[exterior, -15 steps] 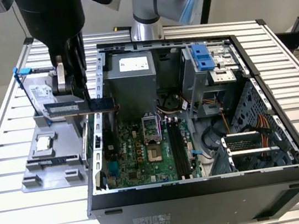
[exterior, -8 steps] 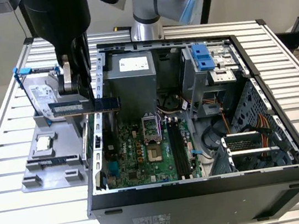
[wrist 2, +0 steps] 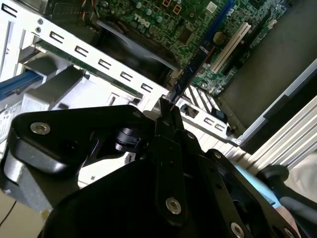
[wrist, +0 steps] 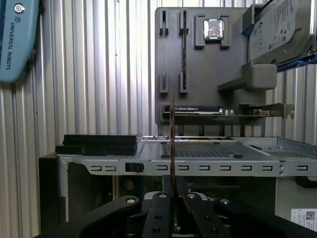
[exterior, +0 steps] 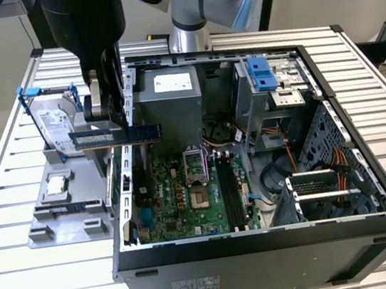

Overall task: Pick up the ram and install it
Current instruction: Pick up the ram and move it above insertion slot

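The ram point(exterior: 134, 134), a long dark blue-green stick, hangs level in the air over the case's wall on the exterior view's left, between the grey fixture and the motherboard. My gripper point(exterior: 108, 125) is shut on it from above, near its middle. In the second wrist view the ram point(wrist 2: 190, 74) shows edge-on, reaching out from the shut gripper point(wrist 2: 166, 110) toward the motherboard. In the first wrist view the ram point(wrist: 172, 144) is a thin upright line rising from the gripper point(wrist: 172, 194), crossing the case rim.
The open computer case point(exterior: 264, 239) holds the motherboard point(exterior: 179, 197) with black memory slots point(exterior: 230, 197) and a grey power supply point(exterior: 168, 97). On the grey fixture point(exterior: 64, 224) sit a silver hard drive point(exterior: 54, 126) in a blue bracket and a small processor chip point(exterior: 56, 185).
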Action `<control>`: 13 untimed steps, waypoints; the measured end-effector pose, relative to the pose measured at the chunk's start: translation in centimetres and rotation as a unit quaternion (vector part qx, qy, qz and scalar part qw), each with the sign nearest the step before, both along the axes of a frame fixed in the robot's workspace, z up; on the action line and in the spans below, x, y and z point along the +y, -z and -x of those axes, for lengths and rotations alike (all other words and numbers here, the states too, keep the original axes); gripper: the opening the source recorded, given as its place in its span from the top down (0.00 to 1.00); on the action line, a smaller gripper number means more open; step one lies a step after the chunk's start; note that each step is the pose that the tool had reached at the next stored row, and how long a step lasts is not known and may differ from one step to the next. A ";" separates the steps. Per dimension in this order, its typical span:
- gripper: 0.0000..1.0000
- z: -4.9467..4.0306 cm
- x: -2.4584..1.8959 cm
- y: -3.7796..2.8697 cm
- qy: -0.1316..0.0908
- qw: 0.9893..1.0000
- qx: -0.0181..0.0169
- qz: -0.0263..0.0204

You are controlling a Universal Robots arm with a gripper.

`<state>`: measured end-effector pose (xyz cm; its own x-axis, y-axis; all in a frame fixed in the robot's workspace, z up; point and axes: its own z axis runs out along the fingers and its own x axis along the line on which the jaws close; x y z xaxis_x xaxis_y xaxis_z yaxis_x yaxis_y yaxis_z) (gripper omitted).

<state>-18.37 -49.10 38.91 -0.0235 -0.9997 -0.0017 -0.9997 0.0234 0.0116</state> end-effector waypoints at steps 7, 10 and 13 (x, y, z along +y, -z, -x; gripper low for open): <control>1.00 -0.65 0.00 0.00 0.000 1.000 0.000 0.000; 1.00 -0.97 0.00 0.00 0.000 1.000 0.000 0.000; 1.00 -1.30 0.00 0.00 0.000 1.000 0.000 0.000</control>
